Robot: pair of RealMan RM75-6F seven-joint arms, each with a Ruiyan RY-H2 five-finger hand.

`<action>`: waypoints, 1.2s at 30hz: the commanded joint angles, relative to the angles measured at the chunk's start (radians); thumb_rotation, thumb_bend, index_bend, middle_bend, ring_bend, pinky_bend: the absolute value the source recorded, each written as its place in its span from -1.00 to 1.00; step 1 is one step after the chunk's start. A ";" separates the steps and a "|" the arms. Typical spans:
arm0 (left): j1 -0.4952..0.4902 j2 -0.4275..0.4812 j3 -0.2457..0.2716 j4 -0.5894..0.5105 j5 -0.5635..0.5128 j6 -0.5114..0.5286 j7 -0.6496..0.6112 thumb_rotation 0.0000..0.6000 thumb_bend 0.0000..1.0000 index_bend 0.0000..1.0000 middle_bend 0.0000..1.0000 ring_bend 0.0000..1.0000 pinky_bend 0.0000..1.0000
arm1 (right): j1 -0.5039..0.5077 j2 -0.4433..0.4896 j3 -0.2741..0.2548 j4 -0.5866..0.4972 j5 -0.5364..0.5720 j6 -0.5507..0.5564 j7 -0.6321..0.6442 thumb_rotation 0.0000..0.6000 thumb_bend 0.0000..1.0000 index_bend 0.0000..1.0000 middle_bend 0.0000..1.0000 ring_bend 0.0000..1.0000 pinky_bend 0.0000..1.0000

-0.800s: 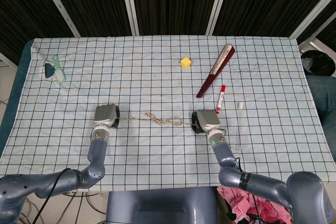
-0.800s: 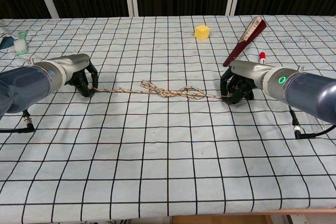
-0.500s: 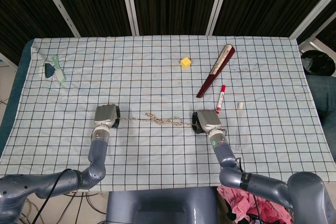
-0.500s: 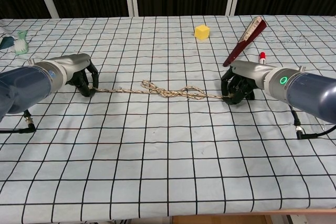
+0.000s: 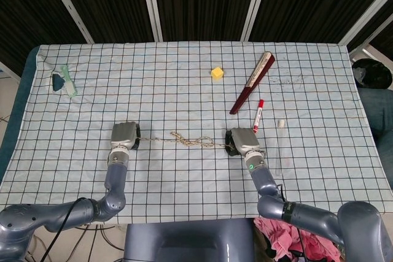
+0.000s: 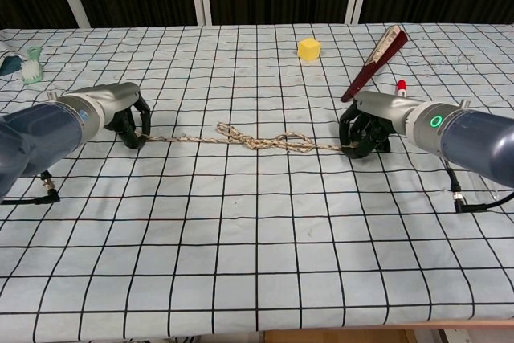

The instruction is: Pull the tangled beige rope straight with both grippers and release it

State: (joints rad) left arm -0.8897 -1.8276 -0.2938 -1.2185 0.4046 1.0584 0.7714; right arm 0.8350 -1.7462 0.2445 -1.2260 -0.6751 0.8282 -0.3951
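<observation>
Rope (image 6: 261, 140) lies low across the checked cloth of the desk (image 6: 241, 263), stretched between the two hands, and over the last second very little about it alters. On the left, the left hand (image 6: 128, 116) sits knuckles-up with its dark fingers curled down around one end of the cord; it seems to have stayed practically in place. From there a thin single strand runs to the middle, where the beige line is still bunched into loose loops and twists, so the tangle has not come out. Further right, the strand reaches the right hand (image 6: 365, 130), fingers likewise closed over the other end; it too has barely moved. My reading is that the pull is under way but nearly stalled: the ends are taut, the knot holds, and more spreading is needed before letting go makes sense. Beyond sit a yellow block (image 6: 308, 48) and a folded red fan (image 6: 375, 61), untouched.
</observation>
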 commanded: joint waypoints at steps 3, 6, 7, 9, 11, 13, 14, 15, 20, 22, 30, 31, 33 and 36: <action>0.001 -0.002 -0.003 0.003 0.001 0.000 0.005 1.00 -0.08 0.26 0.87 0.97 1.00 | 0.001 -0.002 0.000 0.003 0.000 0.000 0.002 1.00 0.01 0.46 0.28 0.48 0.30; 0.002 -0.004 -0.005 0.007 0.001 -0.003 0.005 1.00 -0.08 0.26 0.87 0.97 1.00 | 0.001 -0.003 0.000 0.003 -0.002 0.002 0.001 1.00 0.01 0.46 0.28 0.48 0.30; 0.002 -0.005 -0.004 0.010 0.001 -0.004 0.005 1.00 -0.08 0.26 0.87 0.97 1.00 | 0.001 -0.003 0.001 0.003 -0.002 0.002 0.001 1.00 0.01 0.46 0.28 0.48 0.30; 0.002 -0.007 -0.005 0.015 0.003 -0.005 0.005 1.00 -0.08 0.26 0.87 0.97 1.00 | 0.002 -0.002 0.001 0.003 -0.001 0.003 0.001 1.00 0.01 0.46 0.28 0.48 0.30; 0.002 -0.006 -0.008 0.016 0.005 -0.006 0.004 1.00 -0.08 0.26 0.87 0.97 1.00 | 0.002 -0.001 0.004 0.002 -0.003 0.006 0.003 1.00 0.01 0.46 0.28 0.48 0.30; 0.003 0.000 -0.014 0.008 0.010 -0.002 0.001 1.00 -0.08 0.26 0.87 0.97 1.00 | 0.001 0.003 0.008 -0.003 -0.005 0.009 0.006 1.00 0.01 0.46 0.28 0.48 0.30; 0.003 0.002 -0.016 0.004 0.013 0.000 0.000 1.00 -0.08 0.26 0.87 0.97 1.00 | 0.001 0.006 0.010 -0.005 -0.005 0.010 0.007 1.00 0.01 0.46 0.28 0.48 0.30; 0.004 0.007 -0.019 -0.004 0.016 0.003 -0.002 1.00 -0.08 0.26 0.87 0.97 1.00 | 0.001 0.010 0.014 -0.009 -0.006 0.014 0.009 1.00 0.01 0.46 0.28 0.48 0.30; 0.005 0.042 -0.040 -0.056 0.033 0.030 -0.006 1.00 -0.08 0.26 0.87 0.97 1.00 | -0.002 0.047 0.033 -0.048 -0.013 0.034 0.015 1.00 0.01 0.47 0.28 0.48 0.30; 0.004 0.058 -0.049 -0.080 0.037 0.045 -0.001 1.00 -0.08 0.26 0.87 0.98 1.00 | -0.003 0.072 0.041 -0.075 -0.018 0.046 0.012 1.00 0.01 0.47 0.28 0.48 0.30; 0.003 0.098 -0.065 -0.139 0.043 0.096 0.020 1.00 -0.08 0.27 0.88 0.98 1.00 | -0.013 0.163 0.071 -0.161 -0.025 0.080 0.016 1.00 0.01 0.47 0.28 0.48 0.30; 0.003 0.104 -0.067 -0.144 0.043 0.100 0.021 1.00 -0.08 0.27 0.88 0.98 1.00 | -0.013 0.176 0.073 -0.171 -0.023 0.082 0.012 1.00 0.01 0.47 0.28 0.48 0.30; 0.005 0.114 -0.068 -0.153 0.044 0.106 0.024 1.00 -0.08 0.27 0.88 0.98 1.00 | -0.013 0.202 0.074 -0.190 -0.019 0.086 0.001 1.00 0.01 0.47 0.28 0.48 0.30; 0.009 0.129 -0.073 -0.164 0.041 0.107 0.019 1.00 -0.08 0.27 0.88 0.98 1.00 | -0.014 0.235 0.072 -0.211 -0.015 0.092 -0.012 1.00 0.01 0.47 0.28 0.48 0.30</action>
State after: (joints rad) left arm -0.8820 -1.7018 -0.3646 -1.3795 0.4469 1.1648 0.7920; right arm 0.8221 -1.5273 0.3165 -1.4245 -0.6937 0.9158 -0.3977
